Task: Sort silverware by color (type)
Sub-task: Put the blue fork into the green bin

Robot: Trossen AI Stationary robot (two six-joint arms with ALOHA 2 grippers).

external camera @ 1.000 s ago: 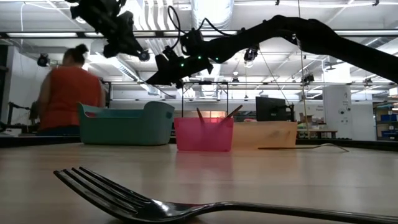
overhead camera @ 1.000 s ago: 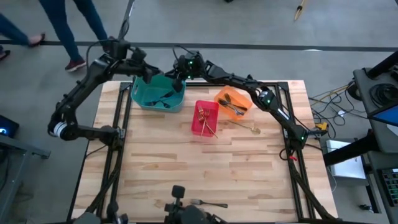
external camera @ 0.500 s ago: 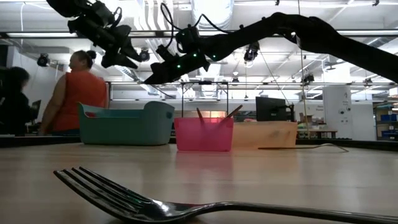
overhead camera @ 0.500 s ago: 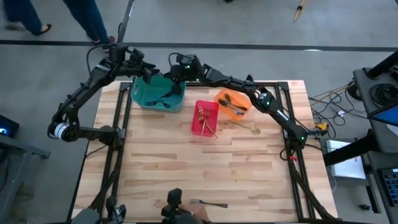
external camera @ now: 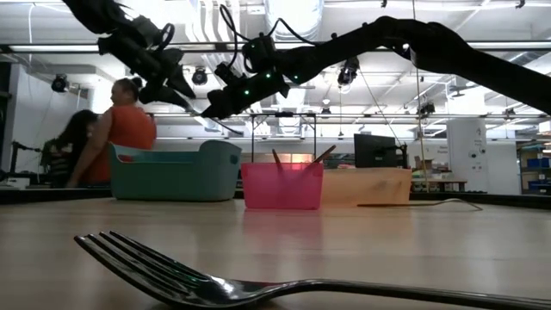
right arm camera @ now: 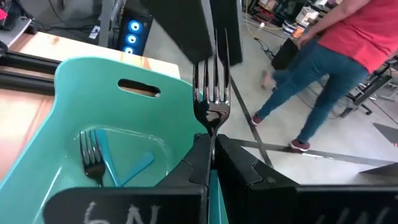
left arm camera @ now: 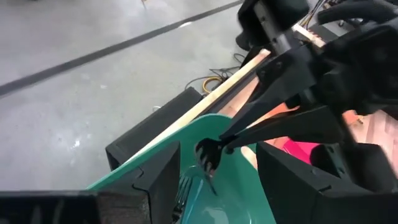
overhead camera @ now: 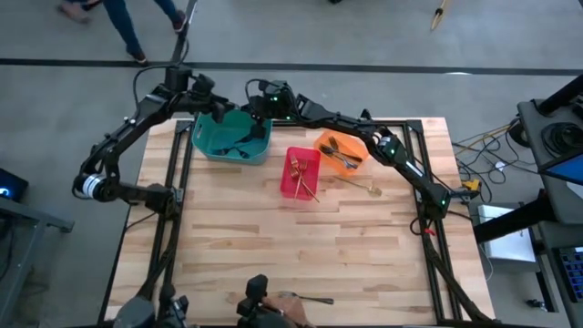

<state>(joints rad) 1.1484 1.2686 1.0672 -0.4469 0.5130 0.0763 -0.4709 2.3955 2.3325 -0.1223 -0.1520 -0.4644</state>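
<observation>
Both arms are over the teal bin (overhead camera: pixel 232 137) at the tabletop's far left corner. Right gripper (overhead camera: pixel 256 107) is above the bin's far right rim, jaws clenched on a dark fork (right arm camera: pixel 210 93) by the handle, tines pointing out away from the wrist. Left gripper (overhead camera: pixel 211 103) sits just left of it over the bin's far rim, fingers (left arm camera: pixel 155 180) spread and released, the fork head between them. In the left wrist view the fork head (left arm camera: pixel 208 155) hangs in the gap between those fingers; can't tell if it touches either one.

The teal bin already holds a dark fork with a light-blue handle (right arm camera: pixel 93 155) and other dark pieces.

The red bin (overhead camera: pixel 301 173) sits right of the teal one, near the tabletop's middle, with gold forks (overhead camera: pixel 301 175) inside. The orange bin (overhead camera: pixel 342 150) is next to it toward the far right, holding silver pieces (overhead camera: pixel 339 153). One gold fork (overhead camera: pixel 360 185) lies loose on the tabletop just in front of the orange bin. A dark fork (external camera: pixel 215 280) lies at the near edge, right in front of the low camera.

Two people (external camera: pixel 112 138) stand in the room beyond the far left side of the table.
</observation>
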